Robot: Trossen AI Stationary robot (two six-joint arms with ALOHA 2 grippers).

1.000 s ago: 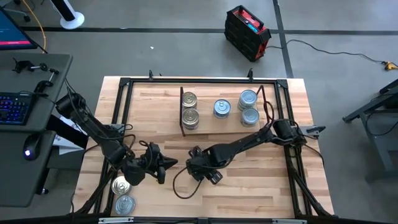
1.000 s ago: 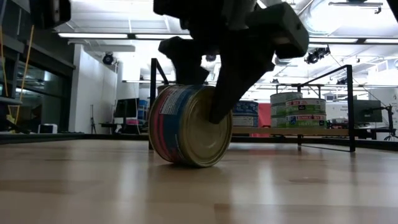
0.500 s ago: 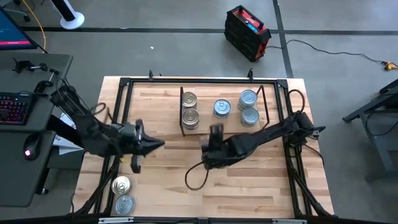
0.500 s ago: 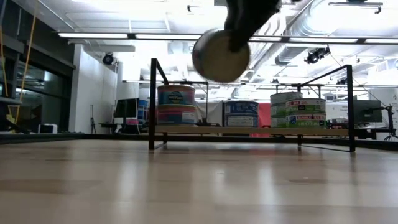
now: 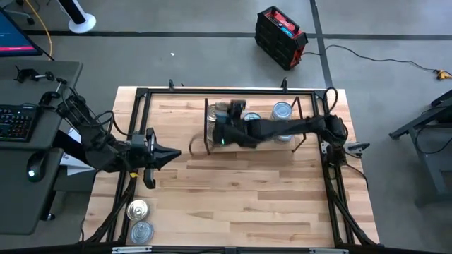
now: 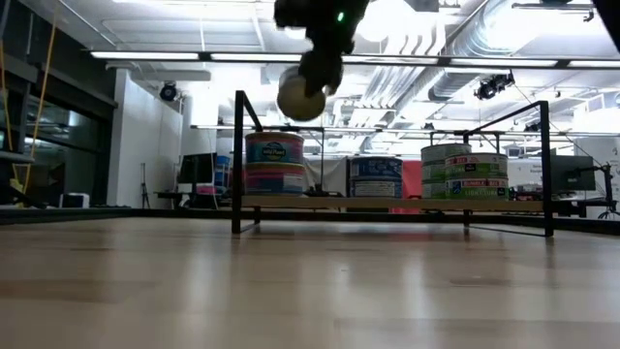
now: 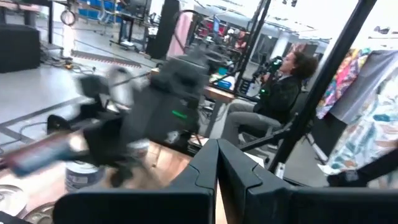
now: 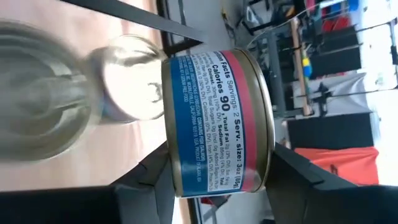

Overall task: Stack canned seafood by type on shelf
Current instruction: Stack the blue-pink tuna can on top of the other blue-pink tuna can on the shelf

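Observation:
My right gripper (image 6: 312, 78) is shut on a tin (image 8: 217, 124) with a blue and pink label and a gold face (image 6: 298, 97). It holds the tin in the air above the left end of the shelf (image 5: 247, 147). A two-tin stack (image 6: 274, 163) stands there beside the black bracket (image 6: 237, 160). More tins stand on the board at its middle (image 6: 374, 179) and right (image 5: 282, 109). My left gripper (image 5: 176, 150) is shut and empty, over the table's left part, pointing right. Two tins (image 5: 139, 219) lie at the near left corner. My right gripper pinches the tin by its two flat faces, one finger (image 8: 152, 180) on one face and the other finger (image 8: 295, 171) on the opposite face. The fingers point more sideways than down (image 6: 325, 63). The tin hangs tilted, nearly flat, gold face down and toward the near side, clear of everything.
The black-framed wooden tabletop (image 5: 233, 204) lies bare across its middle and near right. The right arm (image 5: 296, 127) stretches over the shelf from the right. A person (image 7: 280, 93) sits in the room beyond the table. A desk with a keyboard (image 5: 18, 120) stands left of the table.
My right gripper has lifted the tin off the table's middle and carried it up and toward the far edge, to above the shelf's left end. The tin has turned from on edge to nearly flat in the hold. My left gripper has drawn back toward the left and far side.

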